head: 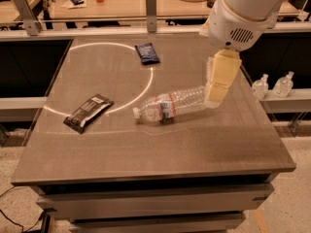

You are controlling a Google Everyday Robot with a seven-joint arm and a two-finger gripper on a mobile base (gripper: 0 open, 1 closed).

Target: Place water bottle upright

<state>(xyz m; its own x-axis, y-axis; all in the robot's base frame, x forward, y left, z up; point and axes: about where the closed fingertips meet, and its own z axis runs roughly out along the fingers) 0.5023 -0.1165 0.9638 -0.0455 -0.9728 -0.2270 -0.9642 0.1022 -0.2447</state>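
Note:
The water bottle lies on its side near the middle of the table. It is clear and ribbed, with a red-orange and blue label band. Its white cap points left and its base points right. My gripper hangs from the white arm that comes in from the upper right. It hovers over the base end of the bottle and hides that end. I cannot tell whether it touches the bottle.
A dark snack bar lies at the left. A blue snack packet lies at the back. A white ring of light crosses the tabletop. Two small clear bottles stand on a shelf off the right edge.

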